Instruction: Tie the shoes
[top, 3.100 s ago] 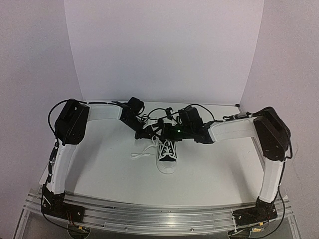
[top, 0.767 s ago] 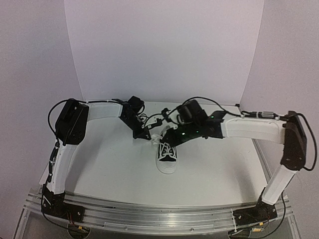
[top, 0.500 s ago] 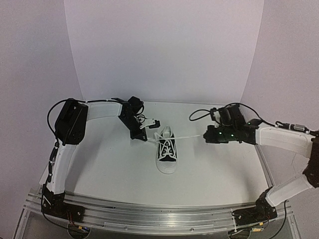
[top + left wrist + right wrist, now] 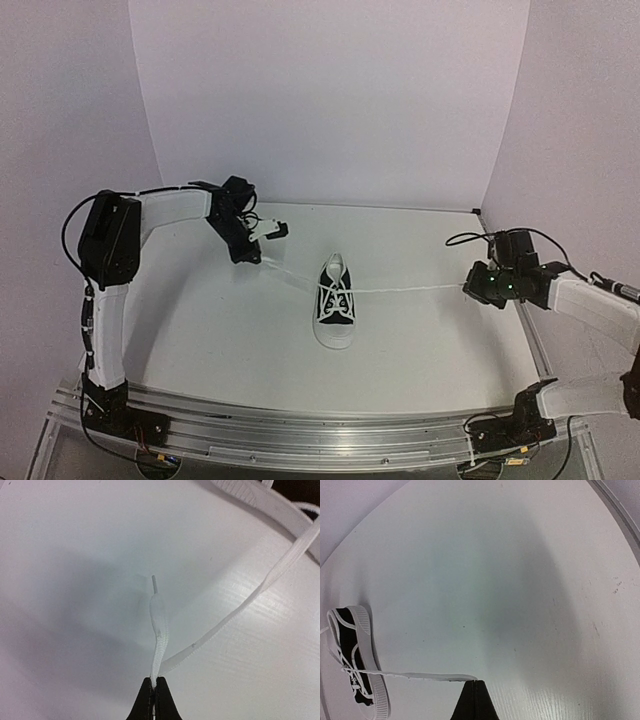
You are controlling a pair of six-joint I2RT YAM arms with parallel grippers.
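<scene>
— Where is the sneaker (image 4: 334, 310) sitting?

— About the middle of the white table (image 4: 220, 340), between the two arms. Its white toe cap (image 4: 334, 336) points at the arm bases and its heel points at the back wall. It stands upright on its sole.

— And the laces?

— Spread out to either side. The left lace (image 4: 290, 277) runs from the eyelets up and away to the left tool (image 4: 258, 258). The right lace (image 4: 410, 290) stretches almost level across the table to the right tool (image 4: 478, 287), over by the right edge. Both look taut, in a shallow V with the shoe at its point.

— Are the tools actually holding them?

— Yes. On the left, the two black tips are pressed together on the lace a little way back from its end. A short tail sticks out past them with the aglet (image 4: 154, 583) at its tip, and the long strand curves off toward the shoe. On the right, the tips are likewise closed with no gap, and the lace end is pinched right where they meet.

— How far apart are the tools?

— Well apart, and neither touches the sneaker.
</scene>
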